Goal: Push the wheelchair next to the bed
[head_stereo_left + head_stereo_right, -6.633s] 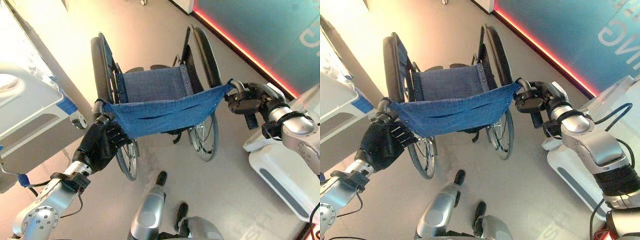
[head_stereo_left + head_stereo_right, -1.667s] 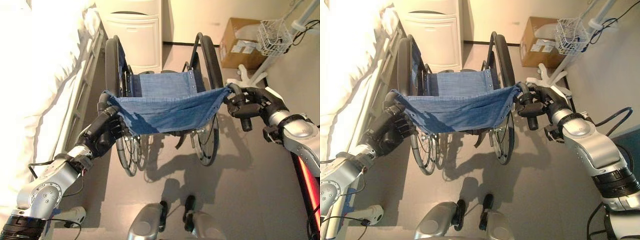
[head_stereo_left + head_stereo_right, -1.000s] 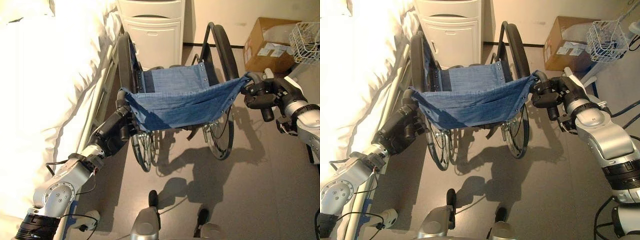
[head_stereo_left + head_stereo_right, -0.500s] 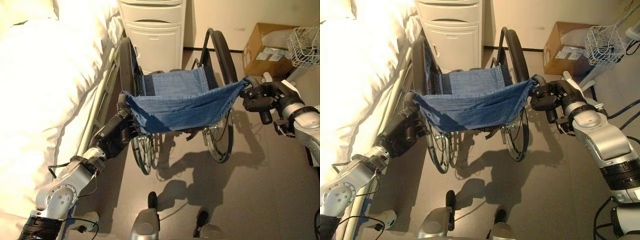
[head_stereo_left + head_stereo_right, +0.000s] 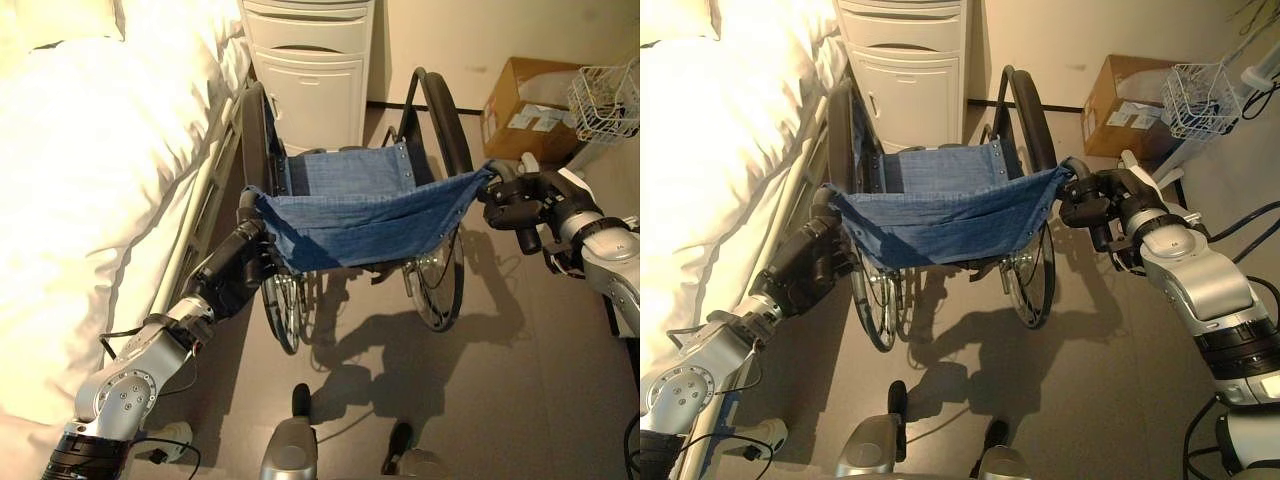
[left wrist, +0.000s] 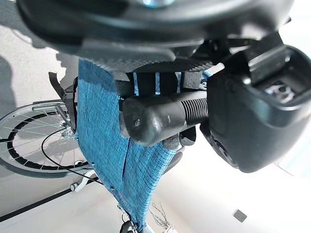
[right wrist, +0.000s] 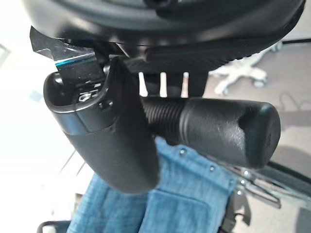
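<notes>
Both arms reaching forward, left robot hand [image 5: 237, 268] and right robot hand [image 5: 524, 200] clamped on wheelchair [image 5: 360, 205] push handles, beside bed [image 5: 90, 180]

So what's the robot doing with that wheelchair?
It is pushing the wheelchair from behind. Its left hand and right hand each grip a push handle. The chair stands close beside the bed, facing a white cabinet. A cardboard box sits on the floor off to the right.

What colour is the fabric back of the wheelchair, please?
Denim blue; the wheelchair's fabric back shows best in the left eye view.
</notes>
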Available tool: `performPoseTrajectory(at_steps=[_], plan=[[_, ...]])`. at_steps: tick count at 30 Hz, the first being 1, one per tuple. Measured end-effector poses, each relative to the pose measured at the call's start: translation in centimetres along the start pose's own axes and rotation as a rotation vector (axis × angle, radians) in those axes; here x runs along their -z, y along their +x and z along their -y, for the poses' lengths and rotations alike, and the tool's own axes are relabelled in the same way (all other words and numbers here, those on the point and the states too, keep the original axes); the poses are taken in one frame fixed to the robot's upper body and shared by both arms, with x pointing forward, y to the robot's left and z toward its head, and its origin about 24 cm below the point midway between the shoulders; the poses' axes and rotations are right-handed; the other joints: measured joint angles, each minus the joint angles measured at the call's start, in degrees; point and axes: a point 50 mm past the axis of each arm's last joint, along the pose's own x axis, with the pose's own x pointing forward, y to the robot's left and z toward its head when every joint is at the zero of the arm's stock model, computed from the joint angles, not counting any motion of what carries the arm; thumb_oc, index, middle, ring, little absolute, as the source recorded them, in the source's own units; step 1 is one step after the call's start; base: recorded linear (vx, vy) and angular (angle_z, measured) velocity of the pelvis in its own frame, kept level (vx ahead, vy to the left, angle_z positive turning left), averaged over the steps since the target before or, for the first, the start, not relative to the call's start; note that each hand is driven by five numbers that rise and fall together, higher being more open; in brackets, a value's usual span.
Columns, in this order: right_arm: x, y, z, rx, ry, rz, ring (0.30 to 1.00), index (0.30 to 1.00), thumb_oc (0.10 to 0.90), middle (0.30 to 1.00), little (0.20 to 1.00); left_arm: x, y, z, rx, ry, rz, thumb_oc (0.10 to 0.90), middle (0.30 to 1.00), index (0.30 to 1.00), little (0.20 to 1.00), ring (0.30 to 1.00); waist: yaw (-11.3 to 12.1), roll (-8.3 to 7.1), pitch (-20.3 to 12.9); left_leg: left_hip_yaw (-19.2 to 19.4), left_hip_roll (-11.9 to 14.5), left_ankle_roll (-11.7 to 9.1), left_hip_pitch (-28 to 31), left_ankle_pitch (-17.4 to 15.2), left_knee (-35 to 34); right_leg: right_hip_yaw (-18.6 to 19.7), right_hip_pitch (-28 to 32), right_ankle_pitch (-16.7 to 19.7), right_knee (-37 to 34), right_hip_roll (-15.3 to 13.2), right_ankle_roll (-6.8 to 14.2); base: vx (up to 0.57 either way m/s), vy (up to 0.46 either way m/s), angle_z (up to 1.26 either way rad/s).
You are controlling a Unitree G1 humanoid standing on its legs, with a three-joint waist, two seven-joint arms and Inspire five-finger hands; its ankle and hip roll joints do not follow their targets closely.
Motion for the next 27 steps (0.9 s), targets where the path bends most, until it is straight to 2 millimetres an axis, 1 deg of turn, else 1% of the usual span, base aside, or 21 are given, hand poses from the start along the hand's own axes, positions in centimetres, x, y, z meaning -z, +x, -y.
performPoseTrajectory(at_steps=[4, 9, 17, 19, 22, 23, 24, 25, 27], plan=[[0.0, 0.0, 0.0, 0.016, -0.001, 0.000, 0.900, 0.900, 0.800, 0.900, 0.900, -0.3, -0.1, -0.2, -0.021, 0.014, 0.010, 0.800, 0.900, 0.900, 0.900, 0.900, 0.3, 0.46, 0.0, -0.2, 0.0, -0.1, 0.3, 0.1, -0.5, 0.0, 0.2, 0.0, 0.0, 0.0, 0.1, -0.03, 0.039, 0.04], [0.1, 0.0, 0.1, 0.025, 0.012, 0.002, 0.900, 0.900, 0.800, 0.900, 0.900, -0.6, -0.2, -0.3, -0.033, 0.016, 0.025, 0.800, 0.900, 0.900, 0.900, 0.900, 0.6, 0.60, -0.1, -0.2, 0.0, -0.2, 0.3, 0.1, -0.7, 0.1, 0.2, 0.0, 0.0, 0.0, 0.1, -0.02, 0.025, 0.00], [0.8, -1.2, 0.6, 0.030, 0.101, 0.038, 0.900, 0.900, 0.800, 0.900, 0.900, -1.3, -0.5, -0.8, -0.074, 0.058, 0.051, 0.800, 0.900, 0.900, 0.900, 0.900, 0.8, 0.70, -0.1, -0.4, -0.1, -0.3, 0.3, 0.2, -1.7, 0.2, -0.1, 0.0, 0.0, 0.0, 0.1, -0.01, 0.008, 0.01], [1.0, -1.5, 0.7, 0.025, 0.137, 0.050, 0.900, 0.900, 0.800, 0.900, 0.900, -1.7, -1.0, -1.5, -0.116, 0.079, 0.069, 0.800, 0.900, 0.900, 0.900, 0.900, 0.8, 0.70, -0.1, -0.2, -0.1, -0.4, 0.4, 0.2, -1.8, 0.3, -0.3, 0.0, 0.0, 0.0, 0.1, 0.00, 0.000, 0.00], [2.1, -2.2, 1.6, 0.056, 0.205, 0.058, 0.900, 0.900, 0.800, 0.900, 0.900, -4.5, -3.1, -4.5, -0.287, 0.105, 0.214, 0.800, 0.900, 0.900, 0.900, 0.900, 1.1, 0.92, -0.2, -0.4, -0.2, -0.4, 0.4, 0.3, -2.1, 0.3, -0.2, 0.0, 0.0, 0.0, 0.1, -0.04, 0.020, 0.05], [2.7, -2.6, 2.1, 0.077, 0.228, 0.058, 0.900, 0.900, 0.800, 0.900, 0.900, -6.0, -4.5, -6.1, -0.381, 0.120, 0.299, 0.800, 0.900, 0.900, 0.900, 0.900, 1.3, 1.09, -0.3, -0.6, -0.3, -0.4, 0.4, 0.3, -2.2, 0.3, -0.2, 0.0, 0.0, -0.1, 0.1, -0.03, 0.014, 0.06], [2.9, -2.8, 2.4, 0.093, 0.234, 0.059, 0.900, 0.900, 0.800, 0.900, 0.900, -6.7, -5.2, -6.8, -0.429, 0.126, 0.338, 0.800, 0.900, 0.900, 0.900, 0.900, 1.4, 1.21, -0.4, -0.6, -0.4, -0.3, 0.4, 0.3, -2.2, 0.3, -0.2, 0.0, 0.0, -0.2, 0.1, -0.04, 0.016, 0.09], [3.4, -3.2, 3.1, 0.129, 0.248, 0.061, 0.900, 0.900, 0.800, 0.900, 0.900, -7.5, -6.6, -8.0, -0.507, 0.134, 0.393, 0.800, 0.900, 0.900, 0.900, 0.900, 1.5, 1.55, -0.6, -0.8, -0.7, -0.3, 0.4, 0.3, -2.4, 0.3, -0.1, 0.0, 0.0, -0.4, 0.1, -0.03, 0.012, 0.08], [4.2, -4.0, 4.4, 0.203, 0.271, 0.066, 0.900, 0.900, 0.800, 0.900, 0.900, -8.3, -8.6, -9.5, -0.611, 0.159, 0.437, 0.800, 0.900, 0.900, 0.900, 0.900, 2.5, 1.97, -1.6, -0.8, -0.9, -0.3, 0.4, 0.3, -2.6, 0.3, -0.2, 0.0, 0.0, -0.5, 0.1, -0.04, 0.011, 0.05]])
